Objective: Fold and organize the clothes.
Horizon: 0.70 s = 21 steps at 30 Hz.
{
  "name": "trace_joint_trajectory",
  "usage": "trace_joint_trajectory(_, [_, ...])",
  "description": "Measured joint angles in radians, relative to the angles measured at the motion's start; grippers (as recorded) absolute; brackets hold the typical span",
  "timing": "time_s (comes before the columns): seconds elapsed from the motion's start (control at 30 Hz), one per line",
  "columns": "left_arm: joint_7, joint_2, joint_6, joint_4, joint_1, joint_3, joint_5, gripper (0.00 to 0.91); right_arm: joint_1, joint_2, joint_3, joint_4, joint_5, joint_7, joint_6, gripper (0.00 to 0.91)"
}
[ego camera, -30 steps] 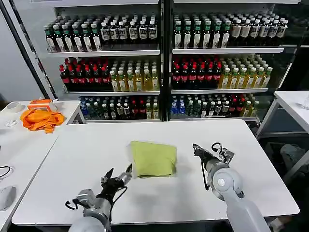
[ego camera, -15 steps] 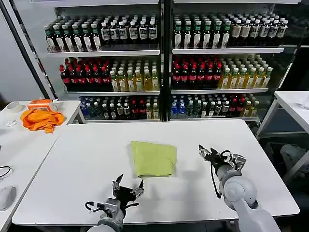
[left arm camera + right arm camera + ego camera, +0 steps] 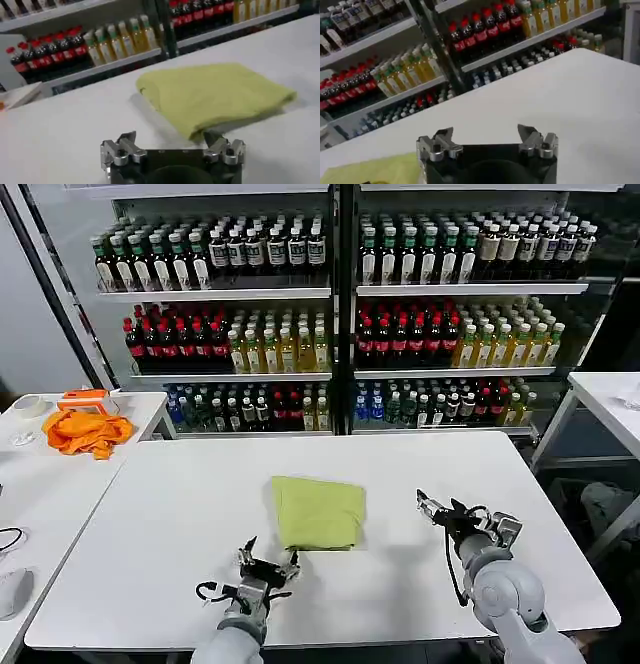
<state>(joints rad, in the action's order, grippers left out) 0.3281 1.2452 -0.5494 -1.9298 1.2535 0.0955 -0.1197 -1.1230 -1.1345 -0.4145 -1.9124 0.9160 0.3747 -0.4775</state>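
One folded T-shirt [image 3: 318, 513], two open hands

One T-shirt [image 3: 318, 513], two end effectors: left [image 3: 268, 560], right [image 3: 436, 508]

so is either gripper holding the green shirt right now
No: the folded T-shirt lies alone on the table, with the left gripper and right gripper both open and apart from it.

Ahead of our left end effector [image 3: 268, 562], the folded T-shirt [image 3: 318, 511] is the lone obstacle on the desk [image 3: 170, 504]. Our right end effector [image 3: 434, 509] has bare desk ahead and to its right.
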Motion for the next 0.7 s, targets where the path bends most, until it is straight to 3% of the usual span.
trace_joint_trajectory(0.4, [0.022,0.005,-0.007,0.015,-0.043,0.029,-0.025,0.907,-0.005,0.000,-0.009,-0.009,-0.004,0.001,0.001,0.907])
trace_joint_trajectory(0.7, [0.024,-0.029,0.092,-0.063,-0.071,0.061,-0.094,0.907,0.001,-0.005,-0.008,-0.017,-0.003,0.010,0.004,0.907])
